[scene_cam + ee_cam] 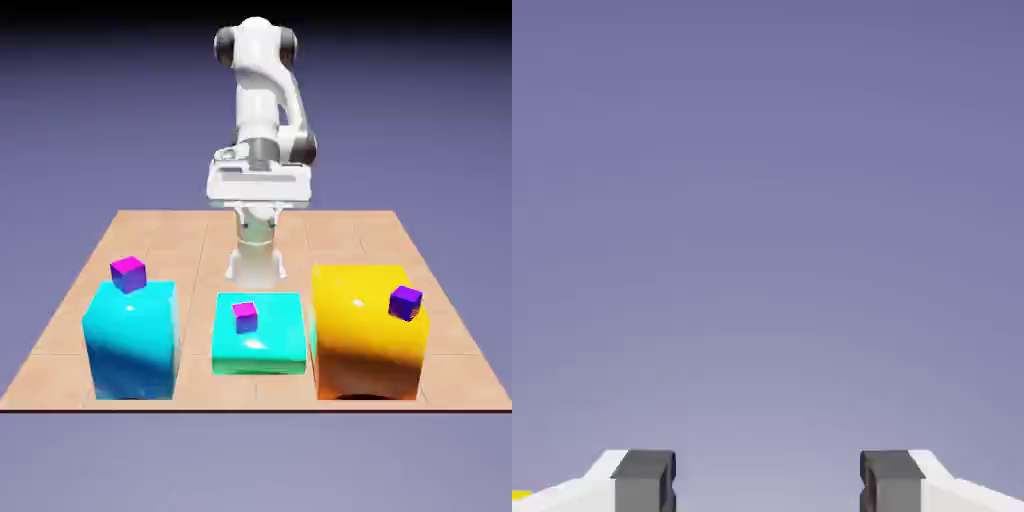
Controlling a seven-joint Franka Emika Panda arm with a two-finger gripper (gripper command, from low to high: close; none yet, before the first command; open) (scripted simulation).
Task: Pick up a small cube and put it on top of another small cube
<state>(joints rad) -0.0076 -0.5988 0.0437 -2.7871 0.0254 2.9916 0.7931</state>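
Exterior view shows the white arm (262, 100) folded high at the far edge of the wooden table (150, 235), with its broad hand (258, 183) held well above the surface and apart from every block. Three big glossy blocks stand in a row along the near side. A cyan block (131, 338) is on the exterior view's left, a lower teal block (262, 345) is in the middle, and a tall yellow block (366, 335) is on the exterior view's right.

The small cube with the magenta top and violet-blue sides (128, 273) sits on the cyan block, toward its far edge. A slightly smaller pink-and-purple cube (245, 316) rests on top of the teal block, and a darker violet cube (405, 302) sits tilted on the yellow block's upper right part.

From the hand view, the jaws stand wide apart with nothing between them: the two grey fingertips (642, 482) show at the bottom edge, and only the plain blue-violet backdrop (768, 200) fills the gap (a thin yellow sliver (518, 494) shows at the lower left corner, too small to identify).
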